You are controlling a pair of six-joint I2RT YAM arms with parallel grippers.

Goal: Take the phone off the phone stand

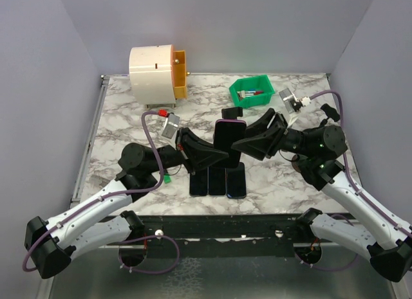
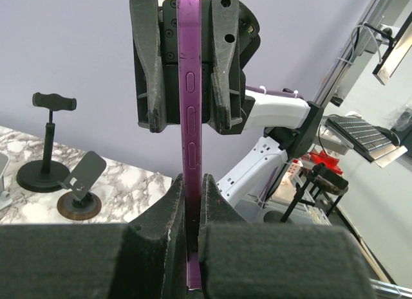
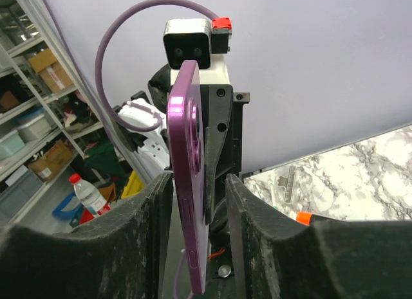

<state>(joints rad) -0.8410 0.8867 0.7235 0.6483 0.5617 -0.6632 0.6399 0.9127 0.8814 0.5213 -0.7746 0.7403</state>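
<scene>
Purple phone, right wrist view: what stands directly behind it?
The left gripper, shut on the purple phone, with its camera above. The phone hides its far finger.

The table (image 1: 129,119) has a white marble-patterned top with grey veins. At its far left stands a white drum with an orange end (image 1: 158,69); at the back, just right of the middle, sits a green bin (image 1: 252,92). Three dark phones (image 1: 217,181) lie flat side by side near the front edge, a small green piece (image 1: 167,179) just left of them. The left wrist view shows a black T-topped stand (image 2: 45,164) and a small tilted stand (image 2: 80,190) on the marble
</scene>
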